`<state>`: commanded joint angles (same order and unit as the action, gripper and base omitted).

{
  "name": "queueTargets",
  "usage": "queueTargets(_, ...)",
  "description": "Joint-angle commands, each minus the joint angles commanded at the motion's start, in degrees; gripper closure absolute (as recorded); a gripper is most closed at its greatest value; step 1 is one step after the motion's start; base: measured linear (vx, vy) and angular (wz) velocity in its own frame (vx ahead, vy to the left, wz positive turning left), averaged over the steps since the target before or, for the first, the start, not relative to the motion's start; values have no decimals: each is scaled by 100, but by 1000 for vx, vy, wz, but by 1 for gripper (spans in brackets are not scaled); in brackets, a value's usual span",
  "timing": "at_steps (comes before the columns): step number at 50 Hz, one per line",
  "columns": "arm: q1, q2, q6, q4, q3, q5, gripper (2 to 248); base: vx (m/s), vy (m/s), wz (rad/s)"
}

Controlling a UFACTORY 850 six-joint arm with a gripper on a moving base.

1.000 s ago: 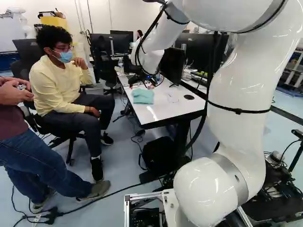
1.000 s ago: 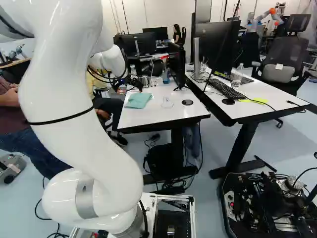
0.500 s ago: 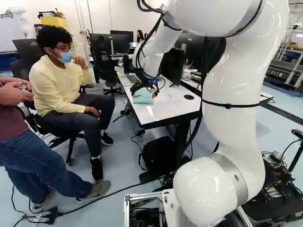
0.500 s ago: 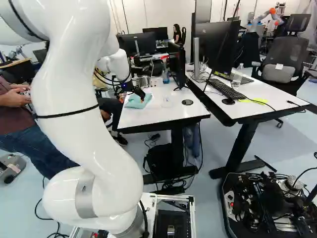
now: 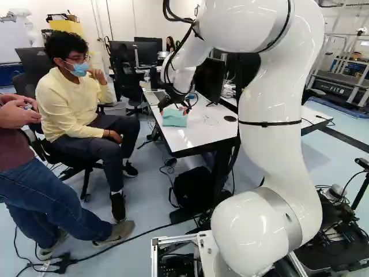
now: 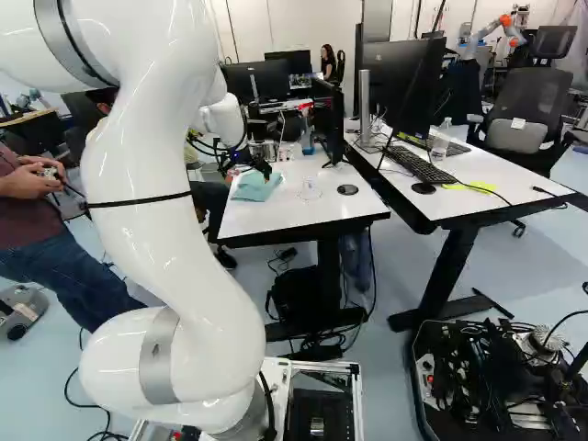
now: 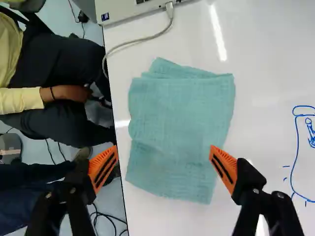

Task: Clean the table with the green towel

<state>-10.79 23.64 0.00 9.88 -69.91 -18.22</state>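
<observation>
Though wide-spread, the hand near the folded green towel.

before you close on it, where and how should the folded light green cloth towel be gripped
Probably across its middle, coming straight down: the towel lies flat and folded on the white table, with no edge clearly raised, and the black two-fingered pincer stands open, one finger toward each side.

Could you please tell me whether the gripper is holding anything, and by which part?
Nothing is held: the gripper is open above the green towel.
</observation>
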Motion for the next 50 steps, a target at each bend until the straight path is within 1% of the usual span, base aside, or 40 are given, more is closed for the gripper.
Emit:
queueTargets(14,-1,18,0,0,-14,48,3,0,0,0)
queueTargets(26,2,164,0,-28,-47,209,3,0,0,0)
queueTargets(36,48,212,0,-70,-14,602,3,0,0,0)
queueTargets(45,117,41,0,-78,220,1101,3,0,0,0)
queueTargets(50,149,-73,0,-78,367,1299,3,0,0,0)
